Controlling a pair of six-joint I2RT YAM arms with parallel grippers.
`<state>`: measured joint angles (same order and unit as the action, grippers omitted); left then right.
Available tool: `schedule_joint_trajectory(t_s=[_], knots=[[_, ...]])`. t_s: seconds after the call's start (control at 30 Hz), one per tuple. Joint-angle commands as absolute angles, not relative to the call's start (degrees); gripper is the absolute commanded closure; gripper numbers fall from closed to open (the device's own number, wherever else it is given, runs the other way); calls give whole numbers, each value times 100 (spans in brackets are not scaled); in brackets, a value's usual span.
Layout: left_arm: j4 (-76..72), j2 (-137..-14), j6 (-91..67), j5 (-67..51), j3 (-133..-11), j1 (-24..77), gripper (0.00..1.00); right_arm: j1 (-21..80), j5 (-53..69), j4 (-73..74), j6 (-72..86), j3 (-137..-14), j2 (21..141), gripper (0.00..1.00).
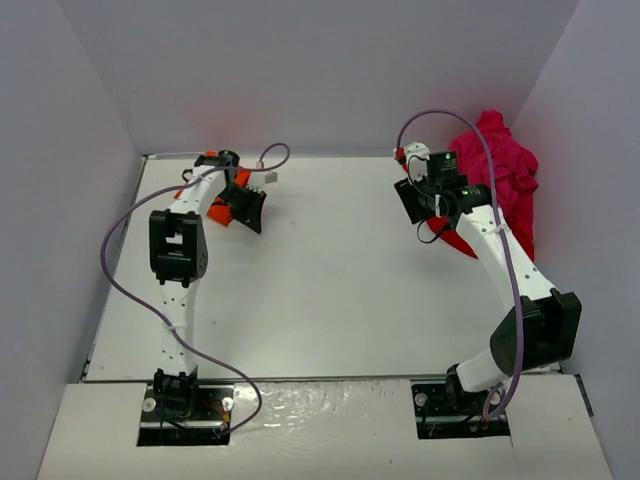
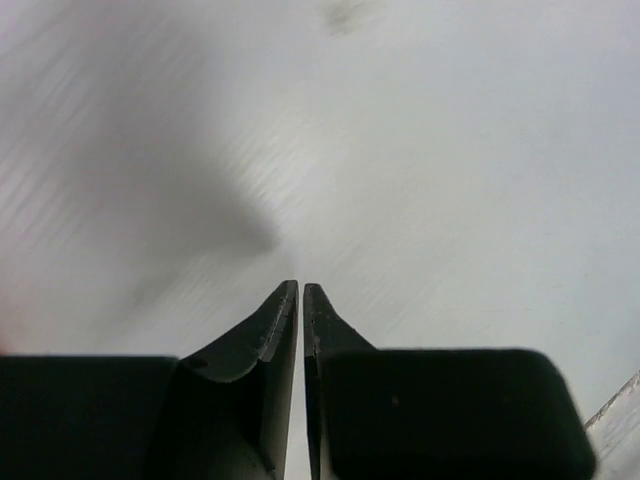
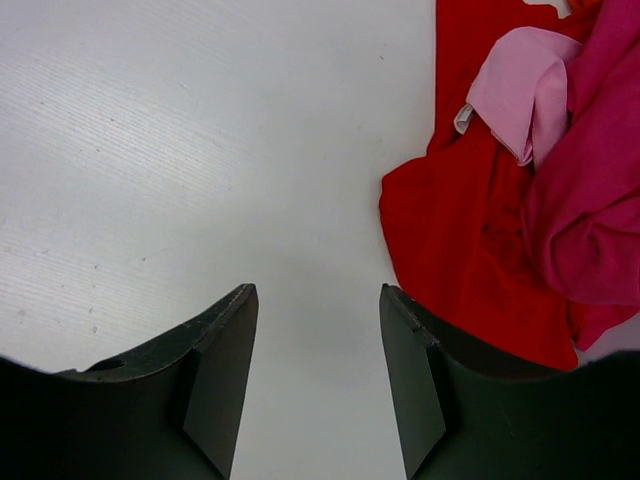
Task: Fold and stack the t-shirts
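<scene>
A bright orange-red t-shirt (image 1: 217, 214) lies bunched at the back left of the table, mostly hidden under my left arm. My left gripper (image 1: 250, 212) sits just right of it. In the left wrist view, the left gripper (image 2: 301, 290) is shut over bare table with nothing between the fingers. At the back right, a magenta-pink t-shirt (image 1: 500, 165) is heaped against the wall on top of a red t-shirt (image 1: 458, 241). My right gripper (image 1: 408, 205) hovers at their left edge. It (image 3: 318, 292) stands open and empty, with the red t-shirt (image 3: 470, 230) and the magenta-pink one (image 3: 590, 200) just to its right.
White walls close in the table (image 1: 330, 290) at the back and on both sides. A paler pink fold (image 3: 520, 90) shows on the magenta-pink heap. Purple cables loop above both arms.
</scene>
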<state>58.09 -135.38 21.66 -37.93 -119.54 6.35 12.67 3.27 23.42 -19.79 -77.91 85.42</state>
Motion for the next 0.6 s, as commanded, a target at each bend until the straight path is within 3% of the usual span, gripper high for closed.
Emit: schedule_joint_trajectory(t_s=[0.0, 0.2, 0.37, 0.57], knots=[[6679, -13392, 2869, -4141, -13281, 1017, 94, 1239, 177, 2221, -2043, -7979, 8646, 51], [6738, -14996, 1916, -3634, -15800, 936, 88, 1230, 93, 2250, -2063, -7975, 8755, 51], [5695, -15150, 1376, -3297, -15629, 696, 88, 1230, 6, 2261, -2103, -7917, 8579, 51], [5460, -15323, 1177, -3098, -15976, 584, 89, 1222, -172, 2312, -2136, -7847, 8387, 50]])
